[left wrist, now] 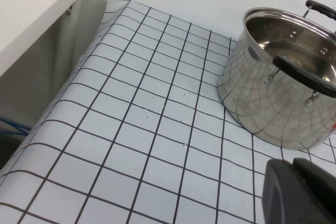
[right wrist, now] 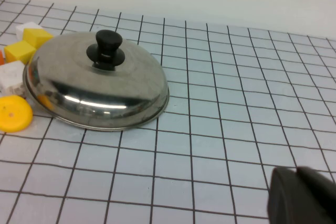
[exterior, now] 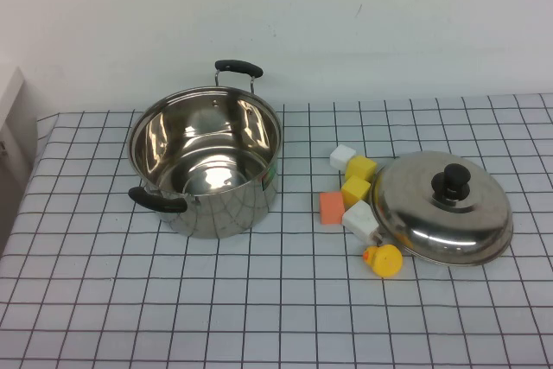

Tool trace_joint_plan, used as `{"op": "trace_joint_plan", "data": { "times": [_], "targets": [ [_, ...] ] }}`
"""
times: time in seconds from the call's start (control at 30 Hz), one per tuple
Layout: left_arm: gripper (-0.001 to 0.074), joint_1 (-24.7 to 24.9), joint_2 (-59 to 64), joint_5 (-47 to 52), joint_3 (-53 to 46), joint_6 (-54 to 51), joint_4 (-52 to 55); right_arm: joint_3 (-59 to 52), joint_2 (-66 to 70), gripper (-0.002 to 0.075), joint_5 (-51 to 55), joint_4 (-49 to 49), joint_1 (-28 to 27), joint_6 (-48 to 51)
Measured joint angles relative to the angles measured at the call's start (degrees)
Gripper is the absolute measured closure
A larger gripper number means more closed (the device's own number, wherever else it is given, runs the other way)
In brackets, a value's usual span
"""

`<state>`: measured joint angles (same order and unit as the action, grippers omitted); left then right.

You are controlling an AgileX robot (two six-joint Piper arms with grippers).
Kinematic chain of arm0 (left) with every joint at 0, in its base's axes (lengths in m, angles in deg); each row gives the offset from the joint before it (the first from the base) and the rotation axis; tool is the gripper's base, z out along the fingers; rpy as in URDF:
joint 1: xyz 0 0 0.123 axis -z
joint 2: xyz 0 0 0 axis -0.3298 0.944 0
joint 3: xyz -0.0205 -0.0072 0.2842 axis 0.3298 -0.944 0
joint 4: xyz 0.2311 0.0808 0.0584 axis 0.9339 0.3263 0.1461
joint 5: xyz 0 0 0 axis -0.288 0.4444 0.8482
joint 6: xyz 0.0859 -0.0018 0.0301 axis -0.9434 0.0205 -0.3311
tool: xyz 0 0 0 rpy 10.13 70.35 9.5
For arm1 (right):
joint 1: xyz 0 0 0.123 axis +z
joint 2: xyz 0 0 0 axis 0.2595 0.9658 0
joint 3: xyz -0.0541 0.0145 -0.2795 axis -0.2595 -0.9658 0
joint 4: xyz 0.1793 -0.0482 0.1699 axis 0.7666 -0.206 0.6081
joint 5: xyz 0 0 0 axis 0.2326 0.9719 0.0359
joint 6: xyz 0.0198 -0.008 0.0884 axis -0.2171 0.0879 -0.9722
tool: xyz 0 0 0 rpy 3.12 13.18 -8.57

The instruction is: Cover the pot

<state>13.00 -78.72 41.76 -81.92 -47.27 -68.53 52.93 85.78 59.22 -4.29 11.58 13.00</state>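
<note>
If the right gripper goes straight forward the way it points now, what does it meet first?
Probably bare table first. The right gripper shows only as a dark tip at the wrist view's edge, and the lid lies off to one side. Depth is unclear. The left gripper sits near the pot.

— bright and even all over, soft and diffuse, seemingly from above. only faint, short shadows under the pot [exterior: 207, 162] and the lid [exterior: 442, 207].
— glare? 
— strong highlights inside the pot's wall, a bright streak along the lid [right wrist: 97, 80]. 
— sharpness? 
— crisp in the high view; blurred dark gripper bodies close to both wrist lenses, left gripper [left wrist: 299, 192], right gripper [right wrist: 302, 196].
</note>
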Motion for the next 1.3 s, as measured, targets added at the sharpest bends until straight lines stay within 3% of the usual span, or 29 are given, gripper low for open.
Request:
{"op": "trace_joint_plan", "data": {
  "times": [0.9,1.0,1.2,1.3],
  "targets": [
    [0.0738,0.00,0.00,0.00,0.00,0.00,0.00,0.00,0.00,0.0728,0.00,-0.40,0.00,0.00],
    [0.0738,0.00,0.00,0.00,0.00,0.00,0.00,0.00,0.00,0.0728,-0.73,7.44,0.00,-1.63],
    [0.0738,0.00,0.00,0.00,0.00,0.28,0.00,-0.51,0.00,0.0728,-5.12,40.26,0.00,-9.28],
    [0.0738,0.00,0.00,0.00,0.00,0.26,0.00,-0.51,0.00,0.0728,-6.65,44.58,0.00,-8.08]
  ]
}}
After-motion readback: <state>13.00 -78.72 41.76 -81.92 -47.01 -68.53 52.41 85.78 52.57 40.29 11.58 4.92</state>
